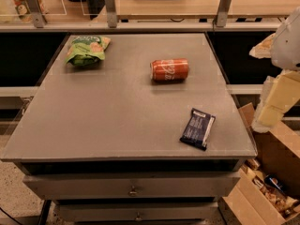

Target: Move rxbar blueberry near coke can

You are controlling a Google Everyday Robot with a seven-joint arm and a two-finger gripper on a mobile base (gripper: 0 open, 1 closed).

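The rxbar blueberry (198, 129), a flat dark navy wrapper with a white band at its far end, lies near the table's front right corner. The coke can (169, 70), red-orange with white script, lies on its side in the middle back of the table, well apart from the bar. My gripper (274, 108) shows as cream-coloured parts under a white arm at the right edge of the view. It hangs beyond the table's right edge, to the right of the bar, touching nothing.
A green crinkled snack bag (86, 49) lies at the back left of the grey table (103, 121). Open cardboard boxes (262, 196) stand on the floor at the right. A shelf with posts runs behind the table. Drawers sit below the front edge.
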